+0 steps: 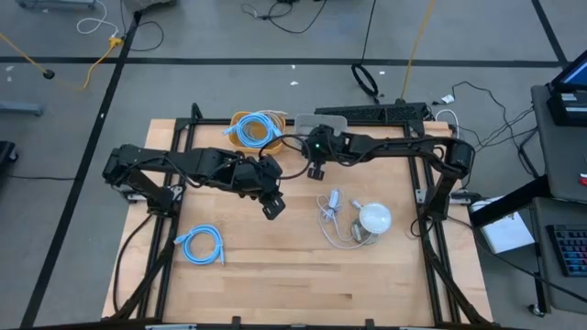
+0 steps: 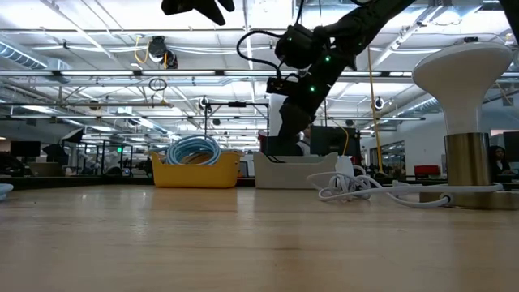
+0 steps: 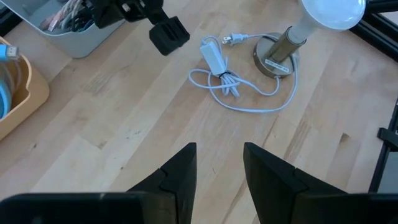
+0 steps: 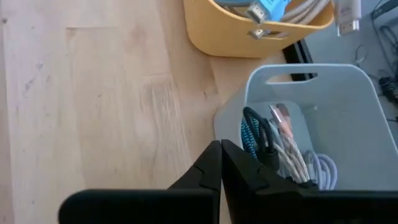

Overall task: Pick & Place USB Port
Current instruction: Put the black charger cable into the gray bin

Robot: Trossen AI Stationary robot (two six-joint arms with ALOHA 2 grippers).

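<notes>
A white cord bundle with a small white adapter block and plug (image 3: 217, 59) lies flat on the wooden table beside a white-domed lamp (image 1: 374, 218), also seen in the high view (image 1: 332, 213). My left gripper (image 1: 273, 207) hovers above the table left of the bundle, open and empty (image 3: 219, 163). My right gripper (image 1: 316, 171) hangs over the table just near of a grey bin (image 4: 298, 71), its fingers shut on nothing (image 4: 221, 163). The grey bin holds several cables, among them a teal braided one (image 4: 252, 134) and white ones.
A yellow bin (image 1: 235, 119) with coiled blue cables stands left of the grey bin at the table's far edge. A loose blue cable coil (image 1: 202, 246) lies near the left side. The lamp's brass base (image 3: 277, 56) stands right of the cord. Bare wood lies toward the near edge.
</notes>
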